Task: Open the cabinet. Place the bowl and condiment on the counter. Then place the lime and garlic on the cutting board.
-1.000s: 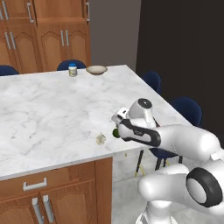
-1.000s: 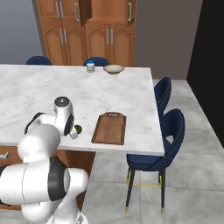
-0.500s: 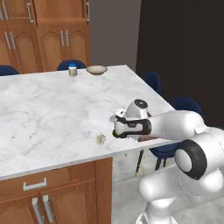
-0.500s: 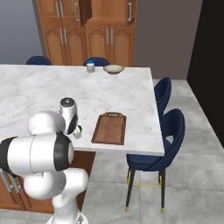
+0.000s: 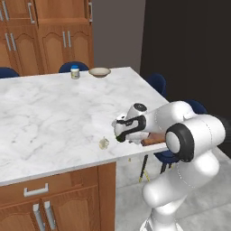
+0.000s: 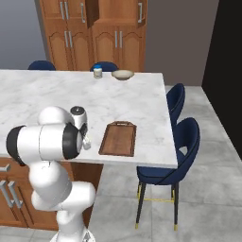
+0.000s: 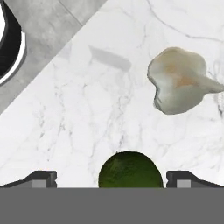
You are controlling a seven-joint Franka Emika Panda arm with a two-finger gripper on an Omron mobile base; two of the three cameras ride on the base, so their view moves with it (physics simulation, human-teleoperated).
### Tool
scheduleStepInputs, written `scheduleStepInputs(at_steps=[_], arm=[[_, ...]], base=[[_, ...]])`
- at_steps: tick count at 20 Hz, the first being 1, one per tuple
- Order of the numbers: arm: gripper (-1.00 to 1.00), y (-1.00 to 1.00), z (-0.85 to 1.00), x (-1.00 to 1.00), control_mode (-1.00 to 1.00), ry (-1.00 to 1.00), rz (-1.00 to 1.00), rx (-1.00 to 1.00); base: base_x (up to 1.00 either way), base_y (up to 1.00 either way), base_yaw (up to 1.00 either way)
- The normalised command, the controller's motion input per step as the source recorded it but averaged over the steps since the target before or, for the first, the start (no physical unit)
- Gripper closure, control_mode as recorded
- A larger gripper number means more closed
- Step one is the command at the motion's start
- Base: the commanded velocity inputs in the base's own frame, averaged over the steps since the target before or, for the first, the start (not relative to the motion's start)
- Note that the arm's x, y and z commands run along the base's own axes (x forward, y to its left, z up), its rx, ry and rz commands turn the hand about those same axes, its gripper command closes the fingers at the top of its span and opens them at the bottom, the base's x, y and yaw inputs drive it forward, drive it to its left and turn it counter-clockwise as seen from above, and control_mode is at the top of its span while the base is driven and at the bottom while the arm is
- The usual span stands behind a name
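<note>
The gripper is held wide open, its fingertips either side of the lime on the counter, nothing grasped; the garlic lies just beside the lime.

Legible markings — none found.
No text, label, brand, number or sign can be read on any surface; the condiment jar is too small to tell.
</note>
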Motion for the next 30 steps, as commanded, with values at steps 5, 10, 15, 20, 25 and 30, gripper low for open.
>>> scheduleStepInputs(at_steps=[5, 10, 15, 20, 25, 30], arm=[[-1.00, 0.00, -0.23, 0.27, -1.00, 0.05, 0.00, 0.00], [-1.00, 0.01, -0.28, 0.26, -1.00, 0.04, 0.00, -0.02], [1.00, 0.09, -0.26, 0.11, -1.00, 0.06, 0.00, -0.03], [1.00, 0.00, -0.10, 0.12, -1.00, 0.03, 0.00, -0.01], [1.00, -0.57, 0.68, -0.01, -1.00, 0.01, -0.01, 0.03], [1.00, -0.91, 0.69, 0.00, -1.00, 0.01, -0.13, 0.00]], base=[[0.00, 0.00, 0.00], [0.00, 0.00, 0.00], [0.00, 0.00, 0.00], [0.00, 0.00, 0.00], [0.00, 0.00, 0.00], [0.00, 0.00, 0.00]])
